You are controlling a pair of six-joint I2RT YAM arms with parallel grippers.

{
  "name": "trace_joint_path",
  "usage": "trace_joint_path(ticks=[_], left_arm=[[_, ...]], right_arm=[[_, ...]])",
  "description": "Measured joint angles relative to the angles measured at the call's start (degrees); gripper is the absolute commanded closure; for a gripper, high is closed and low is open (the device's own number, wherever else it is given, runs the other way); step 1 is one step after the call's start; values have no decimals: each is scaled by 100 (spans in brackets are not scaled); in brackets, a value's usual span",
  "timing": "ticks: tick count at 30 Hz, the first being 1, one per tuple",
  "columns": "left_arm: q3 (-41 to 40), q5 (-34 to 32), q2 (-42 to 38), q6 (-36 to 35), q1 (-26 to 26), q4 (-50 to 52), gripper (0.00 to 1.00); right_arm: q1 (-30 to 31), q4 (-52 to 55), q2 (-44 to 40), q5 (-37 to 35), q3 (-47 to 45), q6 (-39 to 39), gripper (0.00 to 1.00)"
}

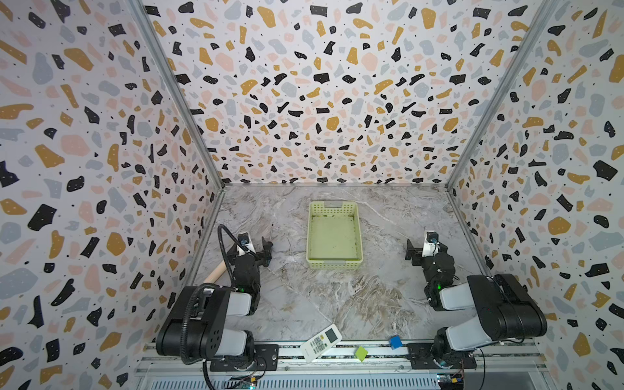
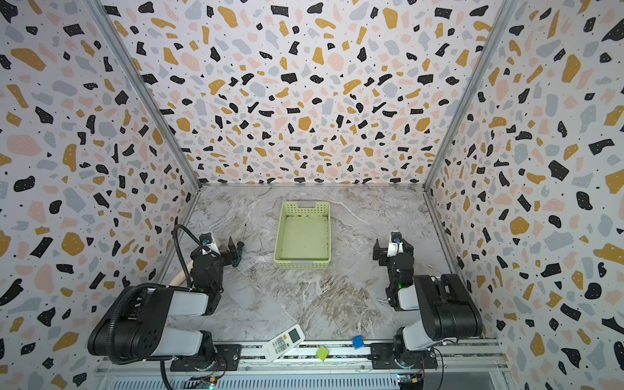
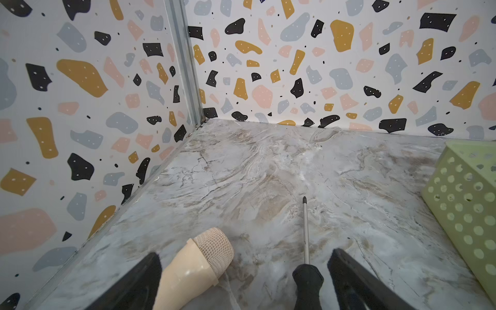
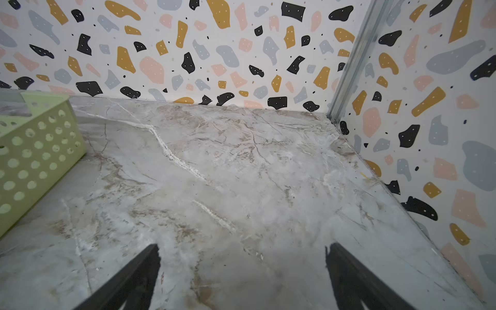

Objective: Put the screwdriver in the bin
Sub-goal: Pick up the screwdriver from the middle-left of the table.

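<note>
The screwdriver (image 3: 307, 279) lies on the marble floor left of the bin, its thin shaft (image 1: 271, 232) pointing toward the back wall. Its teal and black handle (image 2: 239, 251) sits between the wide-spread fingers of my left gripper (image 3: 244, 256), close to one finger and not gripped. The left gripper (image 1: 251, 251) is open and low over the floor. The pale yellow-green bin (image 1: 334, 236) stands empty at mid-table, and its perforated wall (image 3: 467, 209) shows in the left wrist view. On the bin's other side, my right gripper (image 4: 243, 248) is open over bare floor with nothing between its fingers.
A long beige stick (image 3: 198, 268) with a mesh-wrapped end lies between the left gripper's fingers too, near the left wall. At the front edge sit a white remote (image 1: 320, 341), a blue cube (image 1: 395, 341) and a green block (image 1: 361, 353). Patterned walls enclose three sides.
</note>
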State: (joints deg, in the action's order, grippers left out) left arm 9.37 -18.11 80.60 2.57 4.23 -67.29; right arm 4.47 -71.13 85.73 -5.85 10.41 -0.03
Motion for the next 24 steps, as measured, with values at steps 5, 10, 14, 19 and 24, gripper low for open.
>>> trace_joint_path(ticks=[5,10,14,19,24], left_arm=[[0,2,0,0,0,0,0],[0,33,0,-7,7,9,1],[0,68,0,-11,7,9,0],[0,74,0,-20,7,9,0],[0,98,0,-24,7,9,1]], right_arm=[[0,0,0,0,0,0,1],[0,0,0,0,0,0,1],[0,0,0,0,0,0,1],[0,0,0,0,0,0,1],[0,0,0,0,0,0,1]])
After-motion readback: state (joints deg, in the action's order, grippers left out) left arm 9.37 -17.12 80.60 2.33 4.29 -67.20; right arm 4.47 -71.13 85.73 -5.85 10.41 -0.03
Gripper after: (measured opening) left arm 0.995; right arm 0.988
